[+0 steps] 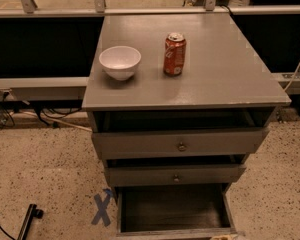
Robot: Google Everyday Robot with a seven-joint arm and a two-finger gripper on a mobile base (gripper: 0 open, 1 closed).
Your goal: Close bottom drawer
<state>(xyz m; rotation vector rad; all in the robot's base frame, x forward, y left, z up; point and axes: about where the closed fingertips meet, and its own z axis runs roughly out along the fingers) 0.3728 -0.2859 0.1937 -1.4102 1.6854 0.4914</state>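
Note:
The grey cabinet (190,79) has three drawers, all pulled out. The bottom drawer (172,209) stands out the farthest; its dark plain inner box faces up and its front runs along the lower edge of the view, with the knob hidden. The mid drawer (175,175) and the top drawer (180,144) are each open a little and show their round knobs. Of my gripper (225,237) only a small pale tip shows at the very bottom edge, by the right front corner of the bottom drawer.
A white bowl (120,61) and a red soda can (174,54) stand on the cabinet top. A blue tape X (102,209) marks the speckled floor to the left of the drawer. A dark bar (27,221) lies at the lower left. A railing and cables run behind the cabinet.

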